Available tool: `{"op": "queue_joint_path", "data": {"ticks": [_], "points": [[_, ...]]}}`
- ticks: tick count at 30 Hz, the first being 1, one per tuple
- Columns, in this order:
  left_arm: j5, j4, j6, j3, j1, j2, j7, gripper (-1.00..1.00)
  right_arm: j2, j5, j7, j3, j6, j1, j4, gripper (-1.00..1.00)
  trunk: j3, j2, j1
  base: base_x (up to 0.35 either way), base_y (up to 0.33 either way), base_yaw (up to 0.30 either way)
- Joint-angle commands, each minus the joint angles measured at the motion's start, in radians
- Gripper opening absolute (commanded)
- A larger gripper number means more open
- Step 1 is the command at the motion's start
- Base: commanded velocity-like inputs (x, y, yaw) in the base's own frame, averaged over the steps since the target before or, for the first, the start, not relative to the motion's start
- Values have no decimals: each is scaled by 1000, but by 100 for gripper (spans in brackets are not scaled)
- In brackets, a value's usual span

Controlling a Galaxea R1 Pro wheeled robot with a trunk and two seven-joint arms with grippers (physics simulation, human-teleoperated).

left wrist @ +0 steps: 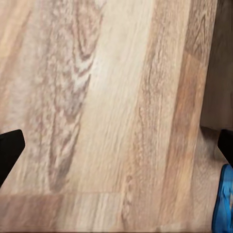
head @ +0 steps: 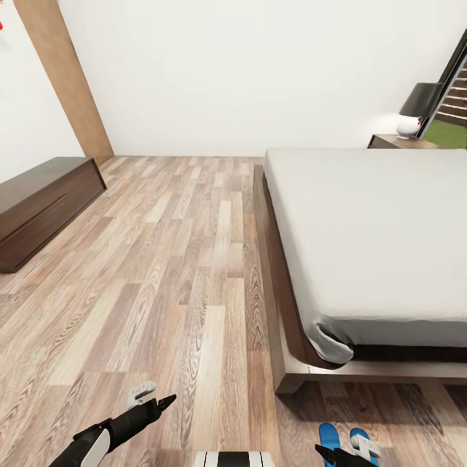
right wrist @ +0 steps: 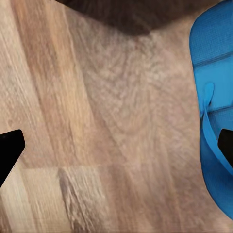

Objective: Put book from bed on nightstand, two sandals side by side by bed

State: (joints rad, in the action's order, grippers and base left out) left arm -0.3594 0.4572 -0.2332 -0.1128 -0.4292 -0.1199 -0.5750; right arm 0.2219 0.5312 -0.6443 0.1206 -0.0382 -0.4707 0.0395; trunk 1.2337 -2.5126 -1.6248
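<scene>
1. Spanning most of the head view, the wood-plank floor (head: pixel 162 272) runs up to plain white walls (head: pixel 259 71); no writing or label can be read anywhere.
2. Bed (head: pixel 370 240): pale grey mattress on a dark brown platform base, lying on the right; its top is bare as far as it shows.
3. Long low dark brown cabinet (head: pixel 39 207) stands against the left wall, with a tan upright panel (head: pixel 65 78) beyond it.
4. Nightstand (head: pixel 402 141) stands at the far corner of the bed; it carries a lamp (head: pixel 415 110) with a dark shade and white base.
5. Sandals (head: pixel 329 436): two bright blue flip-flops on the floor near the bed's near corner, close together, cut off by the picture's lower edge. One strap reads blue in the right wrist view (right wrist: pixel 216 107).
6. Left gripper (head: pixel 155 395): low over bare floor, fingers wide apart in its wrist view, nothing between them.
7. Right gripper (head: pixel 347 454): above the floor, with the sandals off to its right, fingers likewise spread; whether it touches a sandal is unclear, possibly not.
</scene>
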Motion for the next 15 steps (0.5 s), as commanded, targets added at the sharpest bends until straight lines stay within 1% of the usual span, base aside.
{"op": "queue_joint_path", "data": {"ticks": [1,6,7,9,10,15], "points": [[-8,-9,-10,-3,0,2,-3,100,0,10,-1,8,-4,0,0,100,-3,0,1,0,0,0],[-6,-30,-9,6,0,10,-1,100,-2,10,2,8,-5,0,0,100,-23,1,3,0,0,0],[-2,-34,-9,20,0,16,3,100,-1,11,3,8,-5,-1,0,100,-26,1,3,0,0,0],[7,-36,-9,38,0,22,12,100,-1,11,3,8,-5,0,0,100,-34,2,4,0,0,0],[24,-40,-9,57,0,33,33,100,-2,12,3,8,-5,0,0,100,-38,2,5,0,0,0],[54,-80,-3,69,0,43,73,100,-1,12,3,7,-5,0,1,100,-57,3,7,0,0,0]]}}
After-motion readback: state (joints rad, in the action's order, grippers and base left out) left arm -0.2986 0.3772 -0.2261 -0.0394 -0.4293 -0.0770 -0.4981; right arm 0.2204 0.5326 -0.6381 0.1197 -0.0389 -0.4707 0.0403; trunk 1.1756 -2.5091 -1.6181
